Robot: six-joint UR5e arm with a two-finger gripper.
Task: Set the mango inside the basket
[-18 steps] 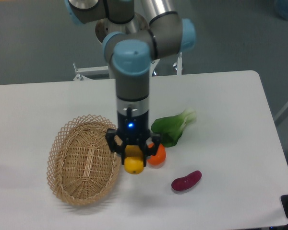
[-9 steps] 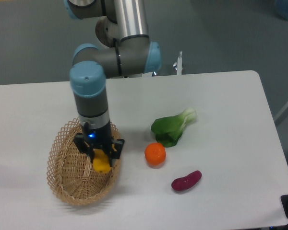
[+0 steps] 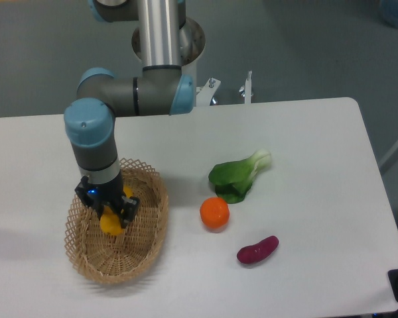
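The yellow-orange mango (image 3: 110, 222) hangs between the fingers of my gripper (image 3: 109, 213), which is shut on it. The gripper stands over the inside of the oval tan wicker basket (image 3: 149, 228) at the table's front left, above the basket's left half. The mango's upper part is hidden by the gripper body. Whether the mango touches the basket floor cannot be told.
A round orange (image 3: 214, 213) lies right of the basket. A green leafy vegetable (image 3: 237, 176) lies behind it, and a purple-red oblong vegetable (image 3: 257, 250) lies in front to the right. The arm's base stands at the table's back edge.
The gripper carried the mango leftward, from beside the orange, over the basket's right rim, to above the basket's left half.
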